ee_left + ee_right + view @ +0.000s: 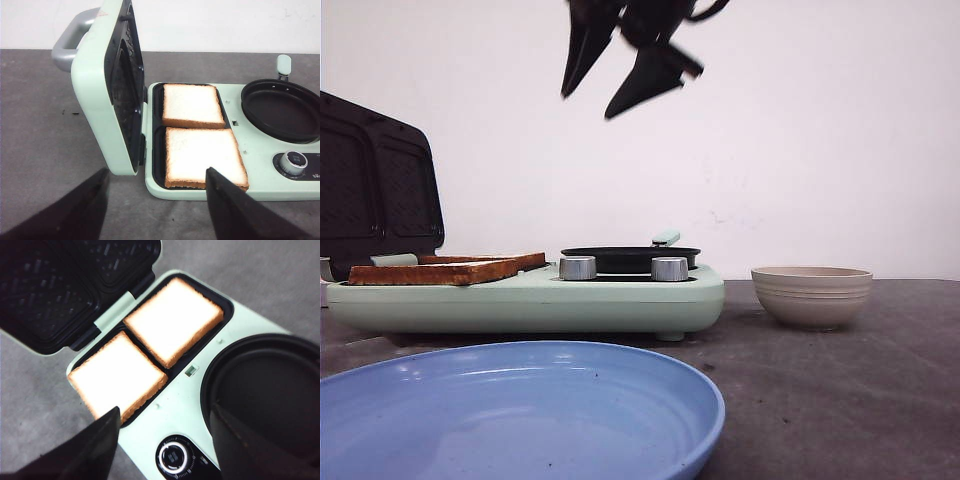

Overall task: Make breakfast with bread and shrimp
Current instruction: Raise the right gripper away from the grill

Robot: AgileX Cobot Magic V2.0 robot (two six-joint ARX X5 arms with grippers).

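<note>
Two slices of bread (192, 104) (202, 152) lie side by side in the open sandwich tray of the mint-green breakfast machine (520, 300). From the front the bread (435, 270) shows as thin brown edges. My right gripper (588, 106) hangs open high above the knobs and pan, holding nothing. In its wrist view the right gripper (165, 409) frames one knob (173, 458), with the bread (117, 372) just beyond. My left gripper (157, 170) is open and empty over the table in front of the tray's corner. The shrimp is out of view.
The machine's dark-lined lid (375, 185) stands upright at the left. A black round pan (630, 255) sits on the machine's right half behind two silver knobs (577, 267). A beige bowl (811, 295) stands to the right; a blue plate (520, 420) lies nearest.
</note>
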